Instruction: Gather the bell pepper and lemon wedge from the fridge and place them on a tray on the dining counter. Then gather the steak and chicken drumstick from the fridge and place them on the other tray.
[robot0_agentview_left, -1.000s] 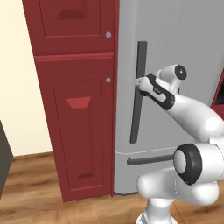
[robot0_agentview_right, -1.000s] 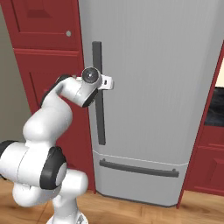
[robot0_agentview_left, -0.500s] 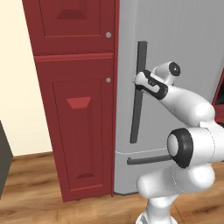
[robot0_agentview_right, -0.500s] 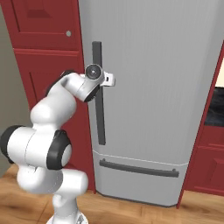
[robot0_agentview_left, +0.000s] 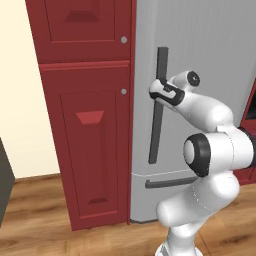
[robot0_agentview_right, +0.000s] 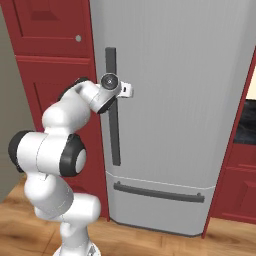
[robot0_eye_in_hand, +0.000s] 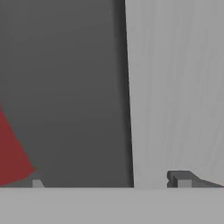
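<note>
The grey fridge (robot0_agentview_left: 210, 50) (robot0_agentview_right: 190, 75) stands shut, so the bell pepper, lemon wedge, steak and chicken drumstick are hidden behind its door. The trays and the dining counter are out of view. My gripper (robot0_agentview_left: 156, 94) (robot0_agentview_right: 125, 90) is open at the upper part of the dark vertical door handle (robot0_agentview_left: 159, 135) (robot0_agentview_right: 114, 135). In the hand view the handle (robot0_eye_in_hand: 65, 87) lies between the fingertips (robot0_eye_in_hand: 179, 178), close to the left one, with the door face (robot0_eye_in_hand: 175, 87) to its right. Nothing is gripped.
Tall red cabinets (robot0_agentview_left: 90, 125) adjoin the fridge on the left, and another red unit (robot0_agentview_right: 240, 175) on the right. A horizontal drawer handle (robot0_agentview_left: 170, 182) (robot0_agentview_right: 157, 192) runs across the fridge's lower section. Wooden floor (robot0_agentview_left: 50, 220) lies below.
The hand has shifted a little left onto the door handle while the arm's elbow rose and folded closer. The jaws stayed open.
</note>
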